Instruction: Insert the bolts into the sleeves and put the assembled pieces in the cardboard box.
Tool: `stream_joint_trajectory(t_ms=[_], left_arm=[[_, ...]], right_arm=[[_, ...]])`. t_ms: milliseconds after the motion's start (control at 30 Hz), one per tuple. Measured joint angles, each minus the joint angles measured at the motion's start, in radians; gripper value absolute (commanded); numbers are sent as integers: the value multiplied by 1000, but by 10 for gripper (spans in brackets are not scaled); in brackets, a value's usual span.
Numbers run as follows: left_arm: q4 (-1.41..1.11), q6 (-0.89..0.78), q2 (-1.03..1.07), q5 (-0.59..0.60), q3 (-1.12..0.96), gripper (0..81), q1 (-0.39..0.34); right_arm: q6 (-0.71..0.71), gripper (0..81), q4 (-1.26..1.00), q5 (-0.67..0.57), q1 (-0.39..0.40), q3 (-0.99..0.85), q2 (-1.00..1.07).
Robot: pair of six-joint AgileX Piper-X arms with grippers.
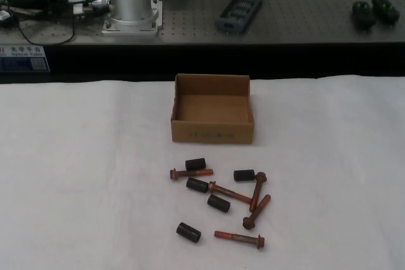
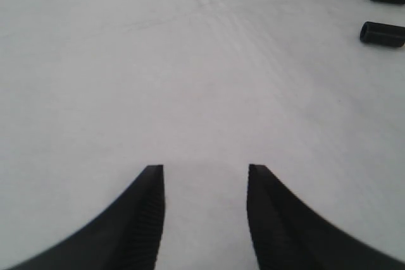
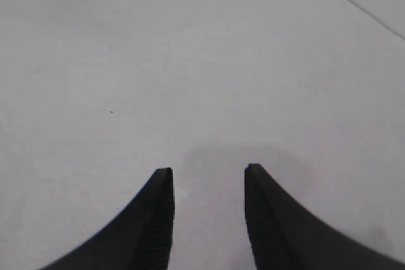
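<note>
High view, box: the cardboard box (image 1: 212, 133) is brown, open-topped and upright on the white sheet (image 1: 76, 175) covering the worktop.
High view, bolts: five rusty orange bolts (image 1: 230, 192) lie flat and scattered on the sheet just in front of the box, none inside it.
High view, sleeves: five short black sleeves (image 1: 218, 203) lie on their sides among the bolts, and one touches a bolt's head.
Left wrist view, jaws: the left jaws are spread, with nothing between the dark ribbed fingers (image 2: 149, 219), and are angled down well above bare sheet.
Left wrist view, parts: three sleeves and two bolt heads lie well ahead of the jaws, off to one side.
Right wrist view, jaws: the right jaws are spread, with nothing between them, and are angled down well above bare sheet that carries their shadow.
</note>
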Motion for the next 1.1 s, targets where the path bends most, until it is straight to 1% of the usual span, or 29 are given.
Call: stream_joint_trajectory(t_ms=[1100], left_arm=[[0,0,0,0,0,314,0]], right_arm=[[-2,286,-25,1,0,0,2]])
